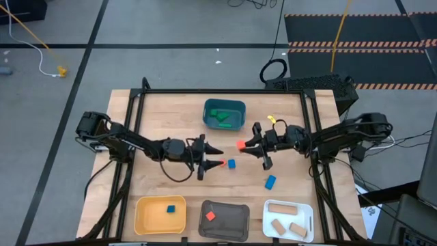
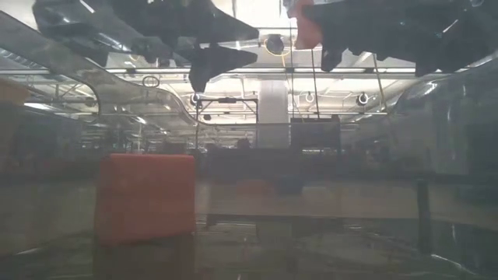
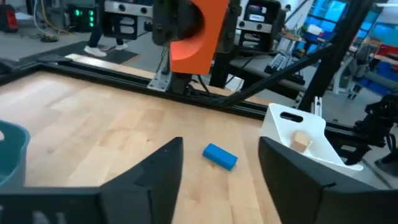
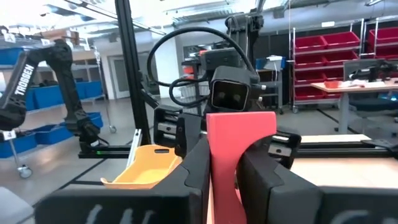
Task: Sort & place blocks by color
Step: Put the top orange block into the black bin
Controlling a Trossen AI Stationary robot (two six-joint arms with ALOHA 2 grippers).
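Observation:
My right gripper (image 1: 247, 145) hangs over the table's middle, shut on a red block (image 1: 240, 145) with an arched cut-out. My left gripper (image 1: 217, 157) faces it from the left, open, with nothing between its fingers (image 3: 221, 168). A small red block (image 1: 220, 163) and a blue cube (image 1: 231, 164) lie on the table just by the left fingertips. A blue bar (image 1: 270, 182) lies flat farther right. Green blocks (image 1: 220, 116) sit in the teal tray (image 1: 236, 104). My right gripper pinches the red block between its two fingers, one on a flat side and the other in the arched cut-out. The fingers come in about level from the table's right. The block stands upright in the hold, lifted clear of the table (image 3: 199, 31).
Along the near edge stand a yellow tray (image 1: 147, 220) with a blue block (image 1: 171, 208), a grey tray (image 1: 235, 222) with a red block (image 1: 210, 215), and a white tray (image 1: 307, 212) with tan blocks (image 1: 280, 209). A black frame borders the table. Bare wood lies at the left.

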